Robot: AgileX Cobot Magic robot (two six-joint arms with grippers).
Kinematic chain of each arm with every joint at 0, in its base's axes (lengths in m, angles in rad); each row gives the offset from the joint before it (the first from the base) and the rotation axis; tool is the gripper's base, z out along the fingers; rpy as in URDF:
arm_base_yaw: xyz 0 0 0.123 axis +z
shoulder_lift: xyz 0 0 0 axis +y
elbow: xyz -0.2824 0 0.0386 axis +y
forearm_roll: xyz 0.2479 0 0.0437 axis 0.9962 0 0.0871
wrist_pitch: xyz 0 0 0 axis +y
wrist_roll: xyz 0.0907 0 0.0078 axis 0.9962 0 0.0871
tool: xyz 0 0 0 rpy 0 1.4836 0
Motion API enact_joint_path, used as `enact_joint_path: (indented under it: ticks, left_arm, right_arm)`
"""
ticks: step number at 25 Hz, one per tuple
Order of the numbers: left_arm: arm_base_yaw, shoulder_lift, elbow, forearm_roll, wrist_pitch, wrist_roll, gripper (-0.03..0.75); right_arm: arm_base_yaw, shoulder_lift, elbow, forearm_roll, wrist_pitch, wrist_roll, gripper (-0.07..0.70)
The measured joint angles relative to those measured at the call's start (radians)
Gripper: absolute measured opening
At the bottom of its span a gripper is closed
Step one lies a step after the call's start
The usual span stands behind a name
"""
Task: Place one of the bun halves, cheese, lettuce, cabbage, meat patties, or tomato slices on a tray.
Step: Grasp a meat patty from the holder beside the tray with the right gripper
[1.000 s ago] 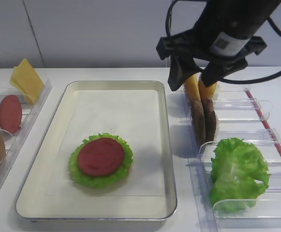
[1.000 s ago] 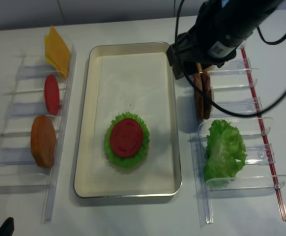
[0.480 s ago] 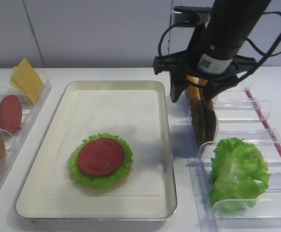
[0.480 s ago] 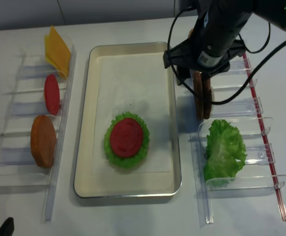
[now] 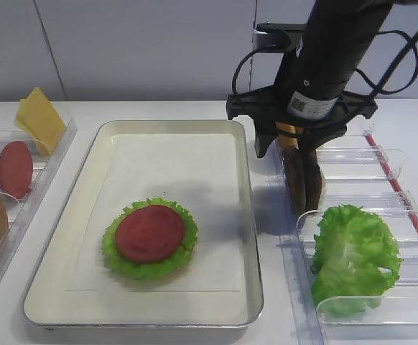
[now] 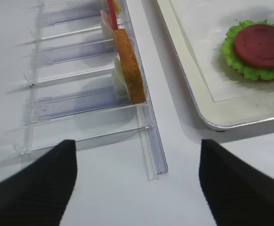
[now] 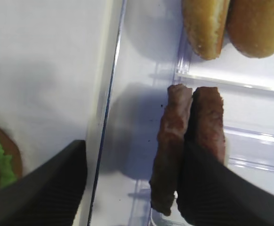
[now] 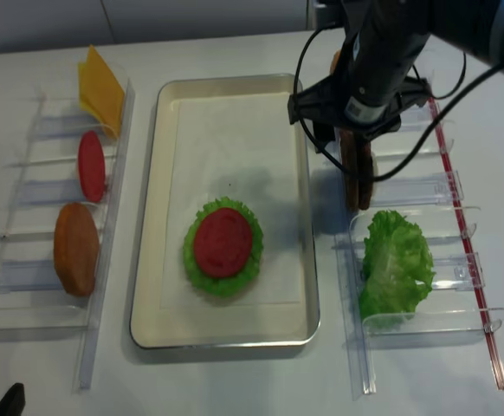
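Right gripper (image 7: pixel 132 181): open above the right rack (image 5: pixel 381 180), one finger (image 7: pixel 43 188) over the gap beside the tray, the other (image 7: pixel 221 193) over the patties; nothing clamped.
Meat patties (image 7: pixel 189 141): two discs on edge, touching, in the rack slot below the bun halves (image 7: pixel 231 23).
Tray (image 5: pixel 72 215): holds a lettuce leaf (image 5: pixel 115 251) under a tomato slice (image 5: pixel 150 232).
Left gripper (image 6: pixel 134 183): open, near the left rack (image 6: pixel 80 101), holding nothing.
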Motion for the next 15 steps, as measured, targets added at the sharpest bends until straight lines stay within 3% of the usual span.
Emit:
enact_joint_path:
  ticks: [12,15]
  left_arm:
    - [0.000,0.000,0.000,0.000,0.000,0.000,0.506]
    - [0.000,0.000,0.000,0.000,0.000,0.000,0.506]
  right_arm:
    - [0.002,0.052,0.000,-0.028,-0.018,0.026,0.456]
    - [0.002,0.054,0.000,-0.037,-0.018,0.026,0.403]
